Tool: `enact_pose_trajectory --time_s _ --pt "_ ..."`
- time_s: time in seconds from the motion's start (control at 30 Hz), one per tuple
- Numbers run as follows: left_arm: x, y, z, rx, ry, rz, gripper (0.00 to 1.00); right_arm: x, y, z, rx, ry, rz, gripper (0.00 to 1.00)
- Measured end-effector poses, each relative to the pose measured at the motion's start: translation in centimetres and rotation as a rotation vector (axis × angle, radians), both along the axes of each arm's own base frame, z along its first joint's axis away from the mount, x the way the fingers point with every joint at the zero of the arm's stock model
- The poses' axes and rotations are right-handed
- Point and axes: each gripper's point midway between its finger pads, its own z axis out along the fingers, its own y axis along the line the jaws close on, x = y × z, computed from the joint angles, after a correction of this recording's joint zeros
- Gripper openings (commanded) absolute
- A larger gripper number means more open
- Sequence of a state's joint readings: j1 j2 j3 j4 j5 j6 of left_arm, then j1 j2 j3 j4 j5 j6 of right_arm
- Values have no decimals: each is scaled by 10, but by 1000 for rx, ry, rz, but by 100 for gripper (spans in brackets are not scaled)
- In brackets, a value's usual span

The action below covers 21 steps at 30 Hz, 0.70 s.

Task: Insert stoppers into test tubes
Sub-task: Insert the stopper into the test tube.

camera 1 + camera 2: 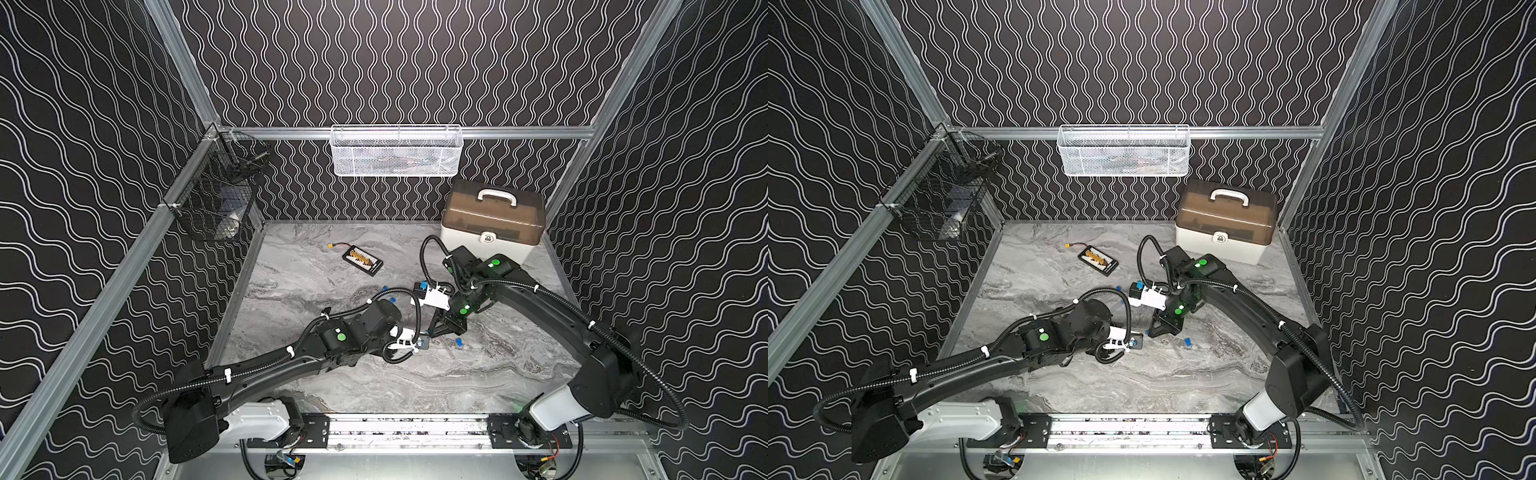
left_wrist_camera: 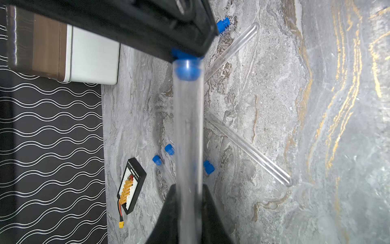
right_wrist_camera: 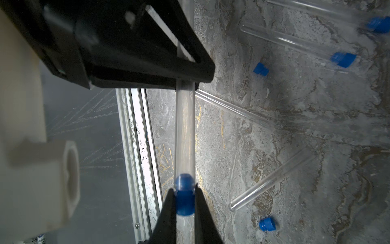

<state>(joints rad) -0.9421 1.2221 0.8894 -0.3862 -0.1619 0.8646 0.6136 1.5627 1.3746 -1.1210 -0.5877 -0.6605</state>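
A: Risk?
B: My L tool (image 2: pixel 188 188) is clenched on a tube (image 2: pixel 187 126), and my R tool (image 3: pixel 184 194) is pinching a stopper (image 3: pixel 185 205) at its mouth, over mid-worktop (image 1: pixel 498 365). Off-axis push: plug jams or tube slips.
A: Count?
B: 5 tubes: 1 held, 2 capped tubes (image 3: pixel 295 43) at 11 o'clock, 2 open tubes (image 3: pixel 268 179). 5 stoppers seen, incl. 2 loose stoppers (image 3: pixel 267 224).

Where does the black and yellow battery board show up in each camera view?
Both top views: battery board lies near the back, left of the lidded box.
Left wrist: at the marble's edge by the patterned wall, board at.
Right wrist: not in it.
Shared landmark: that box, except right wrist.
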Motion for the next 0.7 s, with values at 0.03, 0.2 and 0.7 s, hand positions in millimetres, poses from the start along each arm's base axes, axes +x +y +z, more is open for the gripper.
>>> enact_pose_trajectory --time_s 0.03,0.2,0.7 --pt "-1 0 0 3 1 -1 0 0 0 0 -2 6 -6 0" --pt "-2 2 -1 14 10 1 0 -2 4 -2 2 51 -58 0" --pt "-5 9 -2 21 18 20 0 -2 13 -1 45 92 -100 3"
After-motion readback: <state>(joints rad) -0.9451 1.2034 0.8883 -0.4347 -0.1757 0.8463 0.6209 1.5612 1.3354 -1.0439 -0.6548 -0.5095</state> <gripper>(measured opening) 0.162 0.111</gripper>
